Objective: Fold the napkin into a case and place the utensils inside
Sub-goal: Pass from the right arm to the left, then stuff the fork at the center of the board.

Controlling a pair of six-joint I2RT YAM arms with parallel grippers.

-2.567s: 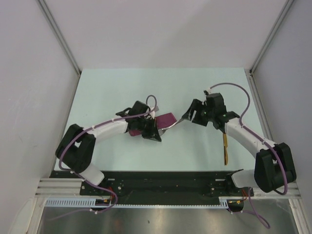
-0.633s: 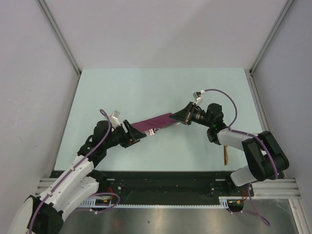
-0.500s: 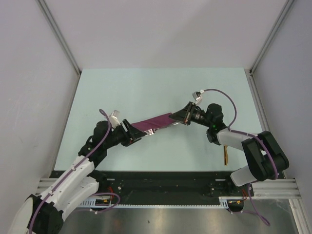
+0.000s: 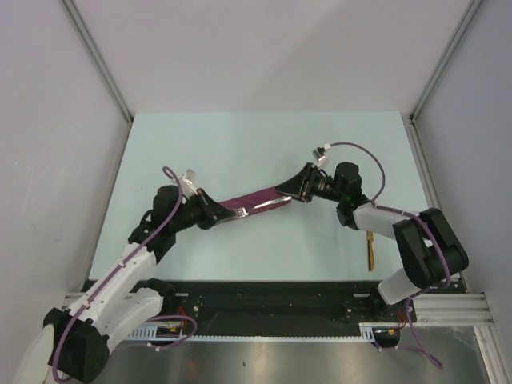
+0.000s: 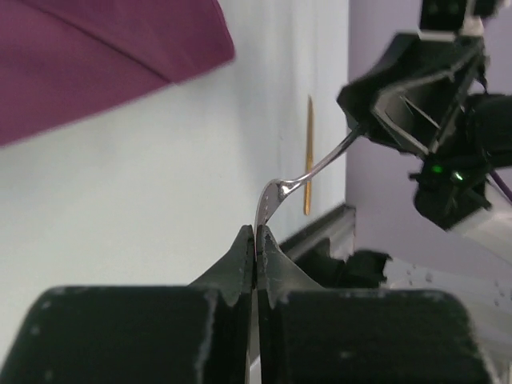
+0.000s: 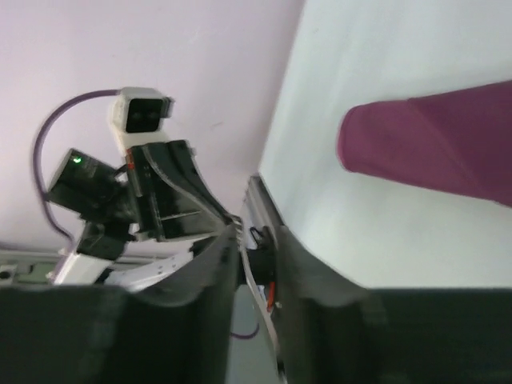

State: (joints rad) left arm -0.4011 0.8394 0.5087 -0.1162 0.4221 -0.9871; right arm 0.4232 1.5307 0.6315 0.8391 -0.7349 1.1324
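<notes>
The left gripper point(image 4: 214, 214) has its jaws pressed together on the very tip of the slim silver metal utensil's point(image 4: 264, 205) head. The left wrist view shows only a sliver of metal between the pads. From that pinch the utensil arches across to the right gripper point(image 4: 298, 193). Its fingers stand a little apart with the handle between them, and I cannot tell whether a pad touches the handle. The utensil hangs in the air above the pale green table point(image 4: 240, 144). In the top view it runs along the near edge of the narrow, flat plum-magenta cloth case point(image 4: 254, 197), which lies on the table, and it is not inside the case. The thin golden-yellow utensil point(image 4: 370, 253) lies well apart, near the right arm.

The main danger looks to be the handover. If the right side lets go fully, the whole handle hangs off a shallow edge grip. The smooth metal could then pivot between the pads, droop onto the cloth, or slip out and clatter to the table.

A second risk is the case itself. The cloth is soft and nothing pins it, so pushing the utensil at its mouth could drag or unfold it instead of sliding in. Which end is open I cannot make out.

The right arm could also sweep the golden piece when it turns towards it.
</notes>
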